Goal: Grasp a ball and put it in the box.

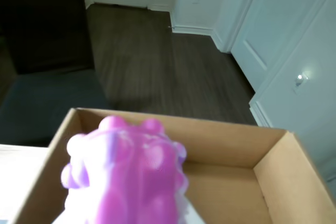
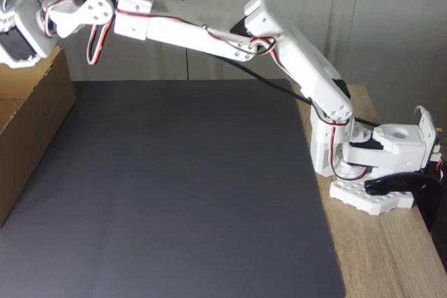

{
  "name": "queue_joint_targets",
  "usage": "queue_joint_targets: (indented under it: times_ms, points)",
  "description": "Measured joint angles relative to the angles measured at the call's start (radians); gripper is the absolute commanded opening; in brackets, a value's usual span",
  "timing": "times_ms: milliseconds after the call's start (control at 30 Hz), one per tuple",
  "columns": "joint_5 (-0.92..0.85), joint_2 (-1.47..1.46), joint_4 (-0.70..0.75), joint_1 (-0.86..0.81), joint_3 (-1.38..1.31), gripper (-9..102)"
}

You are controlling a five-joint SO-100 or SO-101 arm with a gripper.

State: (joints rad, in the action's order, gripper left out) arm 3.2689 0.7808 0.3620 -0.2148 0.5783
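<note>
The knobbly pink and lilac ball (image 1: 126,174) fills the lower left of the wrist view, close to the camera. It hangs over the open brown cardboard box (image 1: 220,137), above the box's left half. In the fixed view the arm stretches far to the left, and my gripper (image 2: 10,47) reaches the picture's top left edge, above the box (image 2: 35,113). Bits of white finger (image 1: 191,216) show under the ball, so the gripper is shut on it. In the fixed view the ball is hidden at the frame edge.
A black mat (image 2: 181,186) covers most of the wooden table (image 2: 391,256). The arm's base (image 2: 377,165) is clamped at the right edge. Beyond the box the wrist view shows a dark floor (image 1: 157,61) and white doors (image 1: 278,30).
</note>
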Motion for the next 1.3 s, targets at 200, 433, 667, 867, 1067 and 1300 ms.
queue_joint_targets:
  times_ms: [200,433,667,867,1067,1300]
  points:
    - [0.015,-0.046,-0.055,-0.032,0.0,16]
    - [0.018,-0.052,-0.083,-0.034,0.0,28]
    - [0.018,-0.069,-0.107,-0.031,0.0,37]
    - [0.028,-0.069,-0.104,-0.028,-0.002,30]
    - [0.028,-0.057,0.044,-0.028,-0.002,14]
    - [0.028,0.052,0.336,-0.011,-0.002,0]
